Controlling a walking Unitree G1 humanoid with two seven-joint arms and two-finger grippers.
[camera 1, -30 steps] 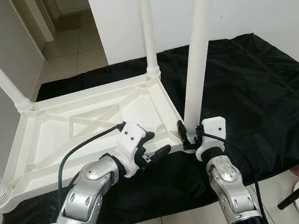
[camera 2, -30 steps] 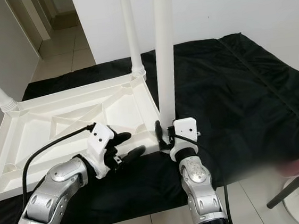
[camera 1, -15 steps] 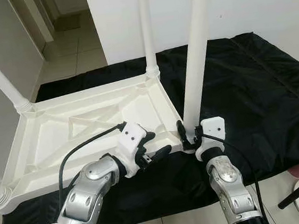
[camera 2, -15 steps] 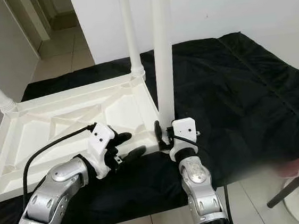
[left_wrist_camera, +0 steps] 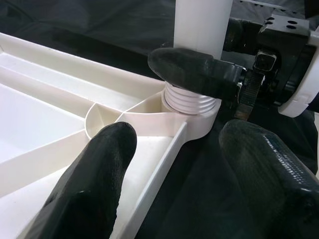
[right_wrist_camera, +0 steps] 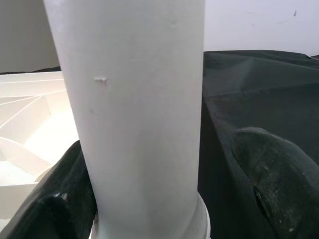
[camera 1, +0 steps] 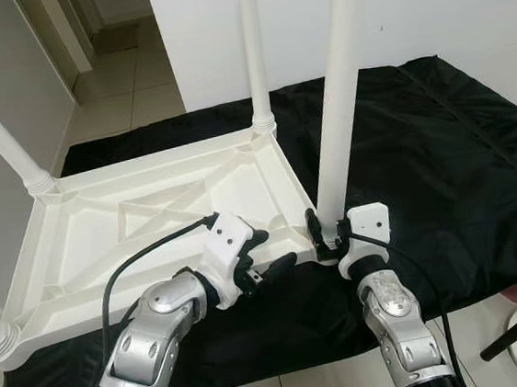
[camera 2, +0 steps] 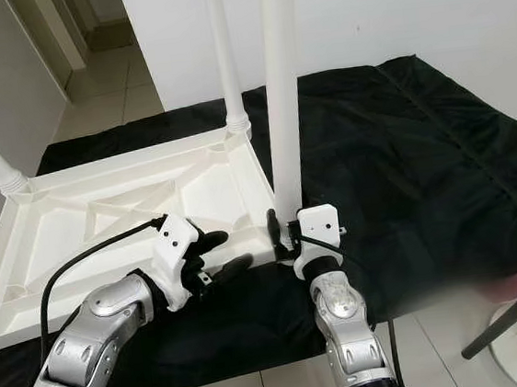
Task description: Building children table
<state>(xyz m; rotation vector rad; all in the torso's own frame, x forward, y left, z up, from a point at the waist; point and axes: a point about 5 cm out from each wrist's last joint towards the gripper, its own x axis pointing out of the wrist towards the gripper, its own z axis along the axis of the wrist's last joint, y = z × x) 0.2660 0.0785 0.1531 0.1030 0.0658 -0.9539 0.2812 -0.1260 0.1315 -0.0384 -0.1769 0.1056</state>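
Your left arm reaches forward and inward, its pincer (camera 1: 263, 255) spread open, one finger above the other. Your right arm reaches forward, wrist level, its pincer (camera 1: 330, 233) open around the leg (camera 1: 337, 102), a finger on each side.

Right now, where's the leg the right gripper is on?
In the left eye view the table leg stands upright in the near right corner socket of the upturned tabletop, the right gripper around its base.

Upturned white table (camera 1: 149, 210), legs (camera 1: 337, 102) upright, on black cloth (camera 1: 440, 156)
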